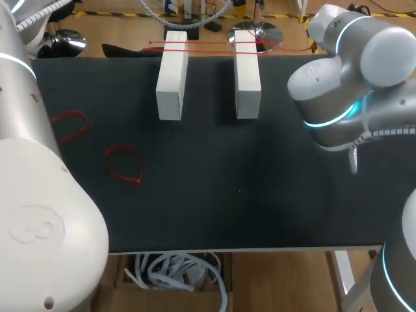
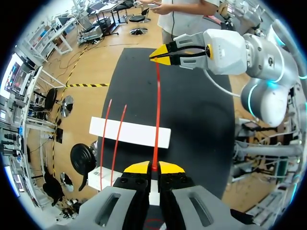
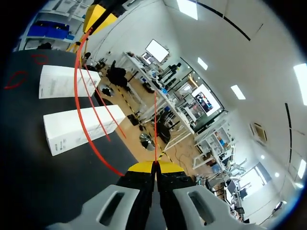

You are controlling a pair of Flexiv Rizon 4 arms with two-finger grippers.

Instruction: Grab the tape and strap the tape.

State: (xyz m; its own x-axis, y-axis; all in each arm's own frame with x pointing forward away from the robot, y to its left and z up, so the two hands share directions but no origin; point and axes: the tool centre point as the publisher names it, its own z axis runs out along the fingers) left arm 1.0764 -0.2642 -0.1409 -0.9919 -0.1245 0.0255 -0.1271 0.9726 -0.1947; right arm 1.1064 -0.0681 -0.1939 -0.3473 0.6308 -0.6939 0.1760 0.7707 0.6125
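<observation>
Table (image 1: 260,208): black matte top, pale front edge. Floor (image 1: 110,29) is tan and wood-look, with a yellow-black hazard stripe (image 2: 86,85). White ceiling (image 3: 249,72), rectangular light panels (image 3: 188,8) lit.

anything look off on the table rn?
Two red loops lie loose on the table left of the white blocks, apart from the red tape that the left gripper and right gripper hold. They look like strays. Blocks upright, roughly parallel.

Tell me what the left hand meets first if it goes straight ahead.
Probably the white block lying across under the red tape; height is unclear, so the left hand might pass over it.
</observation>
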